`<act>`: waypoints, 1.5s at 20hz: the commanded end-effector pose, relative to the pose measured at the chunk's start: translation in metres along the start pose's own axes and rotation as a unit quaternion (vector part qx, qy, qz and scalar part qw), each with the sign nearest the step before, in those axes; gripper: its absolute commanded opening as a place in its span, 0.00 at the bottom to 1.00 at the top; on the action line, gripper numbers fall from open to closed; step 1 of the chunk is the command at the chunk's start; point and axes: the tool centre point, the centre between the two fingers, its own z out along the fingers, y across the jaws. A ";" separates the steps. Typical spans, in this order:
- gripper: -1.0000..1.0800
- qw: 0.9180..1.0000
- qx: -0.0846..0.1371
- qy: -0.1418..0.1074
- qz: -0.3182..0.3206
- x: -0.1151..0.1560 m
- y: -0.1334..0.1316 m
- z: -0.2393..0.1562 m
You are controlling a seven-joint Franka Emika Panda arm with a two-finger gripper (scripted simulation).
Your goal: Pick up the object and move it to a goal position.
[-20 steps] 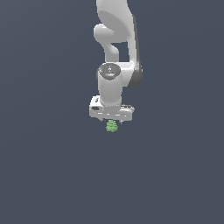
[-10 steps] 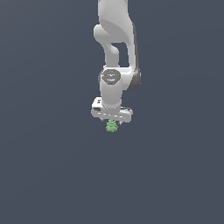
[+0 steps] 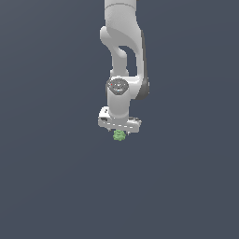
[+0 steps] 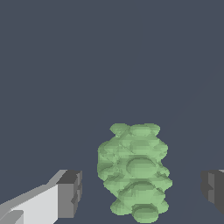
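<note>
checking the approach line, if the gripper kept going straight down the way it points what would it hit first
Most likely the light-green lump: in the wrist view it sits between the open gripper fingers, clear of both. In the exterior view it lies just under the gripper. The remaining depth is unclear.

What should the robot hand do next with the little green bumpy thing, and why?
Probably squeeze shut. In the wrist view the green lump sits between the two dark fingertips, with open space on both sides, so the gripper is around it but not touching. Closing should catch it.
</note>
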 end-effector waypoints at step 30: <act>0.00 1.000 0.000 0.001 0.001 -0.004 -0.013 0.004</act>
